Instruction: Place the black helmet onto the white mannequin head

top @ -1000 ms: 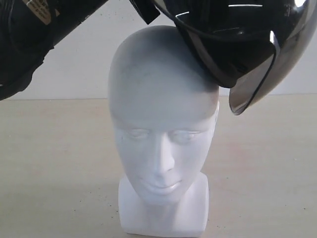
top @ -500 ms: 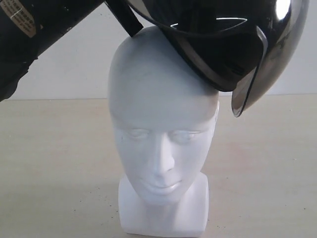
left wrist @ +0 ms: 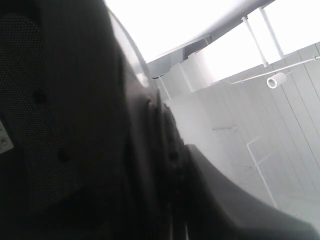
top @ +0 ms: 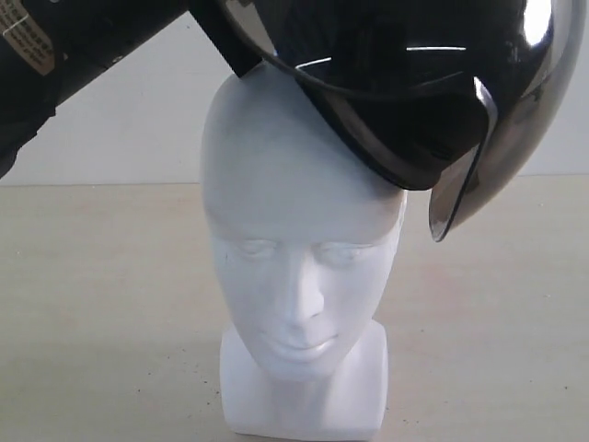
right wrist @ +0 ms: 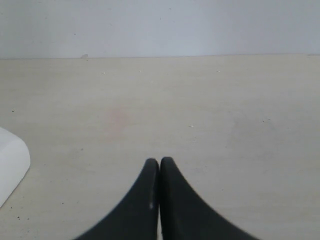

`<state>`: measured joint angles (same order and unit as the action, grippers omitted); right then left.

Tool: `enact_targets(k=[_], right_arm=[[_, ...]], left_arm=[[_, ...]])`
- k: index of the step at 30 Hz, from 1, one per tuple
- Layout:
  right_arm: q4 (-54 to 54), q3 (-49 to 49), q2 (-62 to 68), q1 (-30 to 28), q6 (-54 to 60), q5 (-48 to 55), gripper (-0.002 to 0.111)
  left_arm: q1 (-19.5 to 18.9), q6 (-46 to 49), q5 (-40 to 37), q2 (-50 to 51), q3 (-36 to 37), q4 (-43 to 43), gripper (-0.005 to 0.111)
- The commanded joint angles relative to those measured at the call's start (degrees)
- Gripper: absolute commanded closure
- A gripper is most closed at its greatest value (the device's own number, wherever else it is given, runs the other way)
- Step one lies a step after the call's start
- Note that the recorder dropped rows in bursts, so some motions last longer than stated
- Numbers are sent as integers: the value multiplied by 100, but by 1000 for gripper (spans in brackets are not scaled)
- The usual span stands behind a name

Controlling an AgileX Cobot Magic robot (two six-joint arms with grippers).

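The white mannequin head (top: pixel 294 239) stands upright on the table, face toward the exterior camera. The black helmet (top: pixel 396 83) hangs tilted over its crown, and its rim touches the top right of the head. The smoky visor (top: pixel 502 138) juts down past the head's right side. My left gripper (top: pixel 232 44) comes in from the upper left and is shut on the helmet's rim. In the left wrist view the dark helmet lining (left wrist: pixel 75 125) fills most of the picture. My right gripper (right wrist: pixel 159 162) is shut and empty, low over the table beside the mannequin's base (right wrist: pixel 10 160).
The light beige table (top: pixel 92 304) spreads around the mannequin, with a pale wall (top: pixel 120 120) behind it. The left arm's black body (top: pixel 55 64) crosses the upper left corner. White wall panels and a small round fixture (left wrist: pixel 275 80) show past the helmet in the left wrist view.
The helmet has come down and shifted left, covering more of the head's crown. The left arm moved with it. The mannequin has not moved.
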<state>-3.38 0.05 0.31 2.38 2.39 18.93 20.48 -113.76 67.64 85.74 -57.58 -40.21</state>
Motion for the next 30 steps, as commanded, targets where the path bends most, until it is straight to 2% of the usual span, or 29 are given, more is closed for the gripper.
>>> enact_targets(k=[1, 10, 24, 30], right_arm=[[24, -5, -31, -11, 7, -35, 109], [24, -5, -31, -11, 7, -35, 109], [24, -5, -31, -11, 7, -49, 109], [162, -5, -31, -11, 18, -79, 109]], left_arm=[[-129, -71, 232, -225, -29, 15, 102], [-462, -306, 232, -334, -29, -438, 102], [-461, -321, 232, -338, -29, -743, 102], [-461, -321, 232, -338, 212, -720, 102]])
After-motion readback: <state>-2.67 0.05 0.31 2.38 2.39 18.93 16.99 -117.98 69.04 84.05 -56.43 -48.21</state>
